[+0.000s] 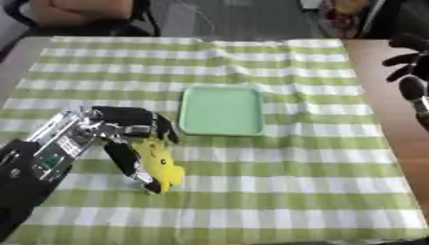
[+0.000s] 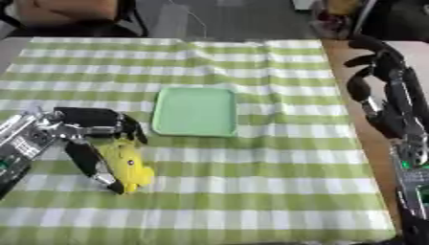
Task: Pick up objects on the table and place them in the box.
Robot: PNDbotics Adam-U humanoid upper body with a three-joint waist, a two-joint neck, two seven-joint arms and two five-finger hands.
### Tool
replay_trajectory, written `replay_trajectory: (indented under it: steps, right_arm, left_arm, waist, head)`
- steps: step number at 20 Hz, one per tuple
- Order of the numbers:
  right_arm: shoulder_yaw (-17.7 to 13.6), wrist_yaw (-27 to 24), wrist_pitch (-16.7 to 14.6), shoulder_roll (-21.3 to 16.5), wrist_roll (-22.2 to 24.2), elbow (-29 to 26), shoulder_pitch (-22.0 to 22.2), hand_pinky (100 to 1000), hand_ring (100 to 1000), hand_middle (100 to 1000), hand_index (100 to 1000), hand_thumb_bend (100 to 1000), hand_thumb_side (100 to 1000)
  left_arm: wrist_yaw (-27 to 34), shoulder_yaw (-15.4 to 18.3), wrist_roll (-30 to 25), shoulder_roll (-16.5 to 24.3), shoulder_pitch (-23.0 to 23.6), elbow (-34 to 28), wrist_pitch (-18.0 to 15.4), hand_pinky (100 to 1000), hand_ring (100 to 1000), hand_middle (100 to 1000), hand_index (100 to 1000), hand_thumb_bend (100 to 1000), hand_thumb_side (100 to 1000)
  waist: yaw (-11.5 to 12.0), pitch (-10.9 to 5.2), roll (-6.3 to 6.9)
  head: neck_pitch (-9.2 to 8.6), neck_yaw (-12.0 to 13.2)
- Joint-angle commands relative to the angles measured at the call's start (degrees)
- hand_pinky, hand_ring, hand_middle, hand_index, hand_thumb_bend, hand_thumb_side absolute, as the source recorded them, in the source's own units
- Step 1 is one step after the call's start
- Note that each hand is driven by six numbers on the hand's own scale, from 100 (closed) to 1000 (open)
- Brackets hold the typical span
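1. Left hand [image 1: 126,131]: black fingers and thumb on a silver metal palm frame with exposed joints.
2. Left forearm [image 1: 54,150]: silver housing carrying a small green panel, joining a black sleeve-like shell toward the lower corner.
3. Right hand [image 2: 373,72]: black, rounded finger segments.
4. Right forearm [image 2: 411,162]: dark casing with silver joint parts and a small green mark near the wrist.

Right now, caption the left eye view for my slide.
Left hand curls around yellow toy beside green tray.
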Motion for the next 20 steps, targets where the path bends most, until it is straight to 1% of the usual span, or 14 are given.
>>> replay_trajectory:
  steps: [1,8,16,17,18,19,20]
  right_arm:
    - [-0.3,-0.2,-0.1,-0.5,0.2,-0.8,-1.1,509,670,796,922,705,957]
    - [-0.2,-0.2,-0.1,-0.5,0.2,-0.7,-1.2,509,670,796,922,705,956]
    - [-0.2,-0.2,-0.1,-0.5,0.3,-0.7,-1.2,510,670,796,922,705,957]
    - [-0.2,-0.2,-0.1,-0.5,0.3,-0.7,-1.2,510,670,796,922,705,957]
    - [-0.2,-0.2,-0.1,-0.5,0.3,-0.7,-1.2,510,670,796,922,705,957]
    - [-0.2,-0.2,-0.1,-0.5,0.3,-0.7,-1.3,510,670,796,922,703,959]
    - [-0.2,-0.2,-0.1,-0.5,0.3,-0.7,-1.3,510,670,796,922,705,959]
  left_arm:
    - [0.1,0.7,-0.2,1.5,-0.3,0.4,0.3,620,690,757,845,952,599]
    - [-0.9,0.9,-1.1,1.1,0.3,2.9,0.0,620,685,747,836,938,592]
    - [-1.3,0.9,-1.0,0.8,0.2,3.7,-0.8,617,671,729,824,933,603]
    - [-1.4,0.9,-0.9,0.7,0.2,3.8,-0.8,612,645,706,812,911,610]
    - [-1.5,1.0,-0.8,0.6,0.2,3.9,-0.8,611,641,703,809,906,611]
    - [-1.6,1.0,-0.6,0.5,0.2,4.0,-0.9,575,588,660,773,833,645]
    - [-1.6,1.1,-0.1,0.5,0.2,4.0,-0.9,590,603,671,783,859,633]
  waist:
    - [-0.1,-0.47,0.00]
    - [-0.1,-0.42,-0.01]
    - [0.0,-0.42,-0.06]
    - [0.0,-0.42,-0.07]
    - [0.0,-0.42,-0.08]
    - [0.0,-0.42,-0.10]
    - [0.0,-0.41,-0.11]
  head:
    - [-0.56,0.4]
    - [-0.53,0.3]
    - [-0.56,0.3]
    - [-0.58,0.3]
    - [-0.59,0.3]
    - [-0.61,0.3]
    - [-0.64,0.3]
